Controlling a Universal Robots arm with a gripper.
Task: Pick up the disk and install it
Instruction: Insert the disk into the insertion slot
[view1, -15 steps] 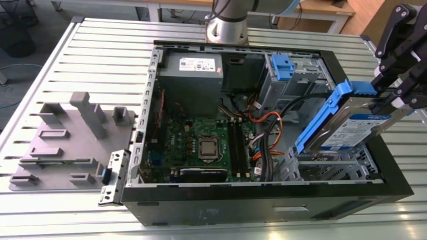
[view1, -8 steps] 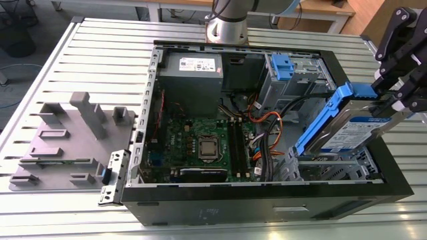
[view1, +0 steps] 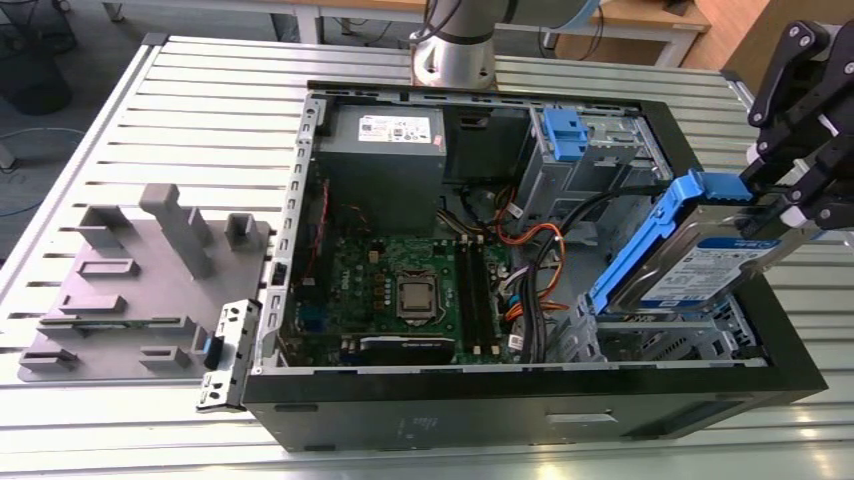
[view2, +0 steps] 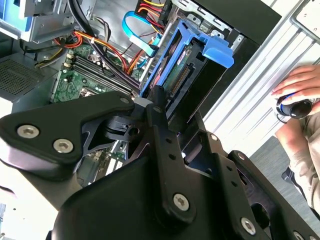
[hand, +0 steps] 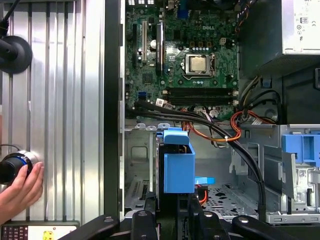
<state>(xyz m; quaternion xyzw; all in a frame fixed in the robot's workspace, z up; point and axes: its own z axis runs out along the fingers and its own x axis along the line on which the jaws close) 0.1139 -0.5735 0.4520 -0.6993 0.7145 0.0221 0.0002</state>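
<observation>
The disk (view1: 707, 268) is a silver drive with a blue-and-white label in blue carrier rails (view1: 641, 250). It hangs tilted over the open computer case (view1: 534, 400), at the exterior view's right. Its lower end dips toward the metal drive bay (view1: 667, 335) in the case's front corner. My gripper (view1: 781, 205) is shut on the disk's upper end, by the blue handle (view1: 721, 188). In the second wrist view the disk (view2: 185, 75) sits edge-on beyond the black fingers (view2: 157, 107). In the first wrist view the blue carrier (hand: 178, 167) stands just above the bay.
Inside the case are the green motherboard (view1: 400, 290), a grey power-supply box (view1: 387, 150), a grey cage with a blue latch (view1: 561, 135), and black and orange cables (view1: 561, 250). A grey slotted fixture (view1: 134, 270) lies beside the case. A person's hand (hand: 20, 190) rests on the table.
</observation>
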